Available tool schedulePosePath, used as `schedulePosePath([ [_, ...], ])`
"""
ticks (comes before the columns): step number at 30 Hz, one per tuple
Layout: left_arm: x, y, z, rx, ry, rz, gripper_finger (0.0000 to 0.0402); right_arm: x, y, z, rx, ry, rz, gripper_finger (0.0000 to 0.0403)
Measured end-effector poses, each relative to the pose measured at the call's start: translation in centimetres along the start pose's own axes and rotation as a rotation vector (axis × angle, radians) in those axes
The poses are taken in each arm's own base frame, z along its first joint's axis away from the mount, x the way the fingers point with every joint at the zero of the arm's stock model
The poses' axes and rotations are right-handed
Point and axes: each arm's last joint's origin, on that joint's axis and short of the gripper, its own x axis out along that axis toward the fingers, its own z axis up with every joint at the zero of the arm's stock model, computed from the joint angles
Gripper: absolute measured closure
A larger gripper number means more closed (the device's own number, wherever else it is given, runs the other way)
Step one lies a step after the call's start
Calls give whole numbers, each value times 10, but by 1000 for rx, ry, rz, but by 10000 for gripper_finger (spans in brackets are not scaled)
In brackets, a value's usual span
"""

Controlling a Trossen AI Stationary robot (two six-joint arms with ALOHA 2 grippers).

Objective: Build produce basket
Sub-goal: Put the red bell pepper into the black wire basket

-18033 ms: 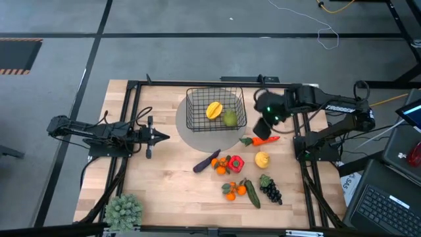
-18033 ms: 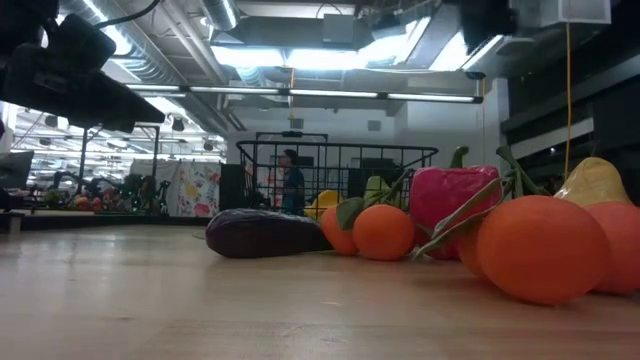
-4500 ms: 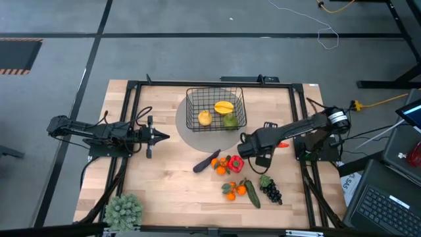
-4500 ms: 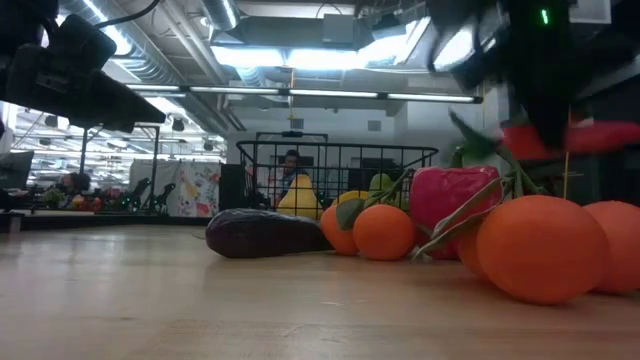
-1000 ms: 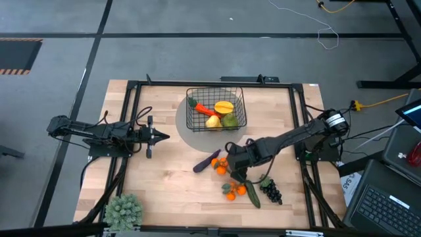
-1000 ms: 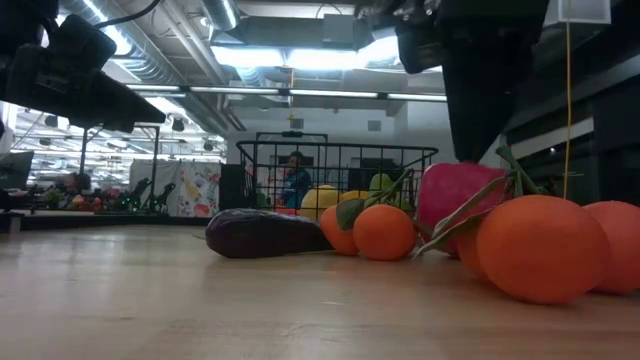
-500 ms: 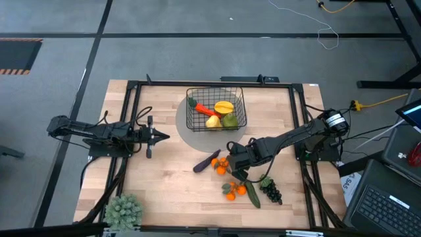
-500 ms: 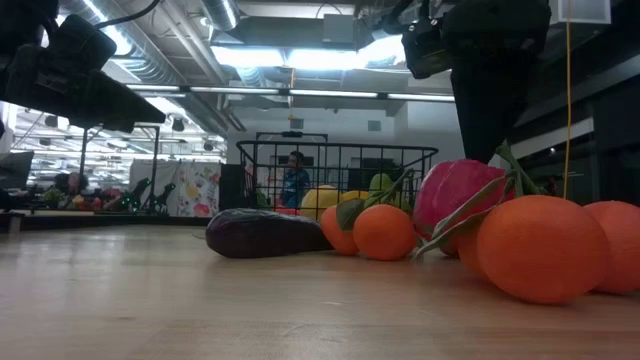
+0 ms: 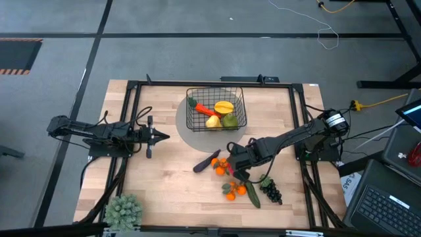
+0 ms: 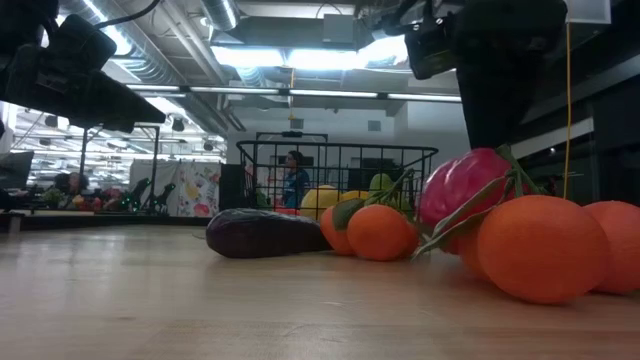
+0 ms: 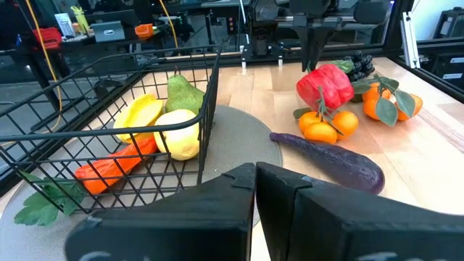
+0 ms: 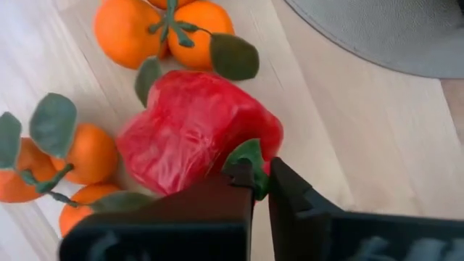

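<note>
The black wire basket stands on a round grey mat and holds a carrot, starfruit, lemon and green fruit. My right gripper is over the red pepper, shut on its stem. The pepper shows tilted behind the oranges. A purple eggplant, a second orange bunch, a cucumber and dark grapes lie on the table. My left gripper waits shut at the table's left. My right gripper pinches the red pepper's green stem between its two fingers, coming from above and pointing down. The pepper hangs tilted below the fingers. Its underside is hidden behind the oranges, so whether it is clear of the table does not show.
A bushy grey-green plant sits at the near left corner. A black frame borders the table. Bare wood lies between the left gripper and the eggplant. A person stands in the room far behind the basket.
My right gripper has come down and shut on the red pepper's stem. The pepper, which stood upright among the oranges, has tipped over to one side and come up somewhat. The nearby small orange bunch has shifted slightly.
</note>
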Motion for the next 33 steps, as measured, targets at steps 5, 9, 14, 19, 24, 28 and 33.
schedulePosePath([
  [5, 0, 0, 0, 0, 0, 0, 398, -6, -2, -1, -4, 35, -37, 401],
  [9, 0, 0, 0, 0, 0, 0, 398, -22, -3, 3, -13, 35, -79, 402],
  [14, 0, 0, 0, 0, 0, 0, 398, -59, 0, 14, -33, 1, -102, 403],
  [19, 0, 0, 0, -7, 0, -1, 398, -107, 4, 37, -83, -204, -78, 403],
  [24, 0, 0, 0, -6, 0, 0, 398, -137, -4, 65, -138, -500, -219, 403],
  [28, 0, 0, 0, -6, 0, 0, 398, -143, -20, 96, -153, -632, -240, 403],
  [33, 0, 0, 0, -7, 0, 0, 398, -132, -47, 129, -138, -701, -250, 403],
])
